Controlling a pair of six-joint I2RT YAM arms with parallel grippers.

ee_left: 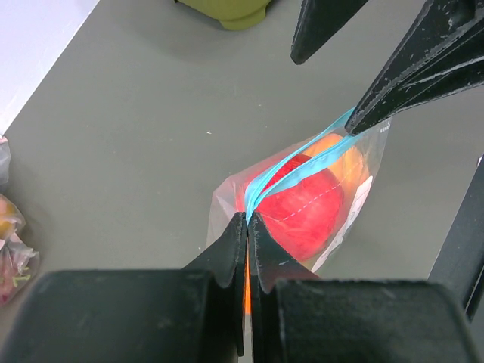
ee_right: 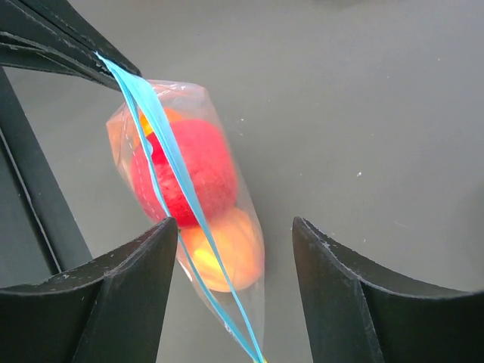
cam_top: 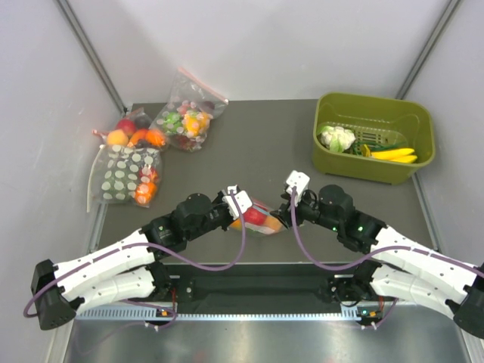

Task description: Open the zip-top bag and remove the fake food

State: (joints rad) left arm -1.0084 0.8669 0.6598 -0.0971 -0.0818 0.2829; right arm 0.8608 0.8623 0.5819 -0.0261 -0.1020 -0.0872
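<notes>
left end effector (ee_left: pixel 247 218) grips the zip-top bag (ee_left: pixel 306 208), right end effector (ee_right: pixel 234 227) partly open.

The small clear zip-top bag (ee_left: pixel 231 200) is thin, crinkly plastic film with a bright shine on its creases. Its light-blue zip strip (ee_left: pixel 302 168) is a smoother, denser plastic. Inside, the fake food (ee_left: pixel 302 212) differs by piece: the red round fruit (ee_right: pixel 189 170) looks slightly grainy and dull through the film, while the peach-orange round fruit (ee_right: pixel 231 253) is smooth and glossy. The left gripper (ee_left: pixel 247 219) and the right gripper (ee_right: pixel 234 221) have matt black plastic fingers (ee_right: pixel 128 287), scuffed pale along their edges. The dark grey table top (cam_top: pixel 257 144) is matt with faint specks. The olive-green bin (cam_top: pixel 374 170) is smooth plastic with a soft sheen.
</notes>
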